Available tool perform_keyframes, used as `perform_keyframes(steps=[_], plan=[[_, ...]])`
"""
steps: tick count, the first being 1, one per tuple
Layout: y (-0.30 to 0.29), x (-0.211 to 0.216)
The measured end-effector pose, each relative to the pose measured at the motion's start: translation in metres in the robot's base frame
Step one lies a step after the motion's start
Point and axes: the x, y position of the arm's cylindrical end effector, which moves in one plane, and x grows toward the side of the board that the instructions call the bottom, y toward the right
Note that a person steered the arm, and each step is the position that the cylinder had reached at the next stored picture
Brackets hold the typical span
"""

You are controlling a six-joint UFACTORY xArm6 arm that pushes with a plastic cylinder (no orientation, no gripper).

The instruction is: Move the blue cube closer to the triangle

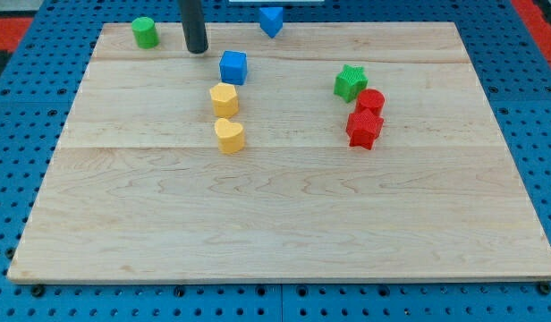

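Note:
The blue cube (233,67) sits on the wooden board near the view's top, left of centre. The blue triangle (271,20) lies at the board's top edge, up and to the right of the cube, apart from it. My tip (197,50) rests on the board just to the upper left of the blue cube, with a small gap between them.
A yellow hexagon block (224,99) sits right below the blue cube, and a yellow heart block (229,135) below that. A green cylinder (145,32) is at the top left. A green star (350,82), a red cylinder (370,101) and a red star (363,128) cluster at the right.

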Motion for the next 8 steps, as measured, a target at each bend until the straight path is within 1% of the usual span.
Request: perform_keyframes(steps=[1,2,3,5,6,7,8], plan=[[0.0,0.052],[0.02,0.058],[0.05,0.042],[0.062,0.006],[0.062,0.005],[0.073,-0.003],[0.106,-0.013]])
